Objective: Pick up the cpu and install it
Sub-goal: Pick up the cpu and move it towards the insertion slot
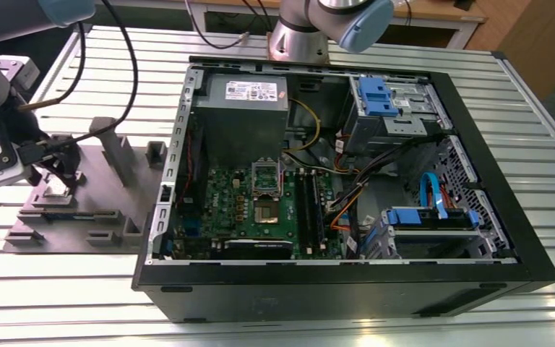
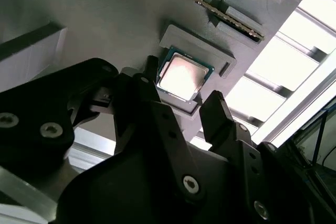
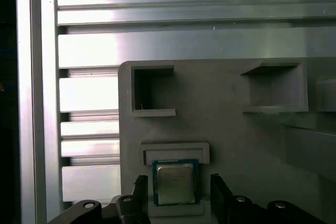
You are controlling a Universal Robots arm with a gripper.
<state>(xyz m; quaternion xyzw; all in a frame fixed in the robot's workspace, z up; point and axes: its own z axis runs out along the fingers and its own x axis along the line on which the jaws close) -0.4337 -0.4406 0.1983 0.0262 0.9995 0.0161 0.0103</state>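
Slatted aluminium table (image 1: 66, 303) underneath it all. At the exterior view's left, the gripper (image 1: 58, 179) hangs low over a grey fixture block (image 1: 113, 181). In both wrist views the cpu (image 3: 174, 183) sits flat in a square pocket on that block, silvery top up. The fingers (image 3: 219, 195) are spread wide, one either side of the chip, with a gap on each side. Centre to right in the exterior view, the open computer case (image 1: 355, 293) lies on its side, its motherboard (image 1: 243, 217) exposed and the socket (image 1: 269, 210) mid-board.

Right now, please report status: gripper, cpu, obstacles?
Gripper open, close over cpu. Cpu sits in fixture pocket, not lifted. Nothing between them.
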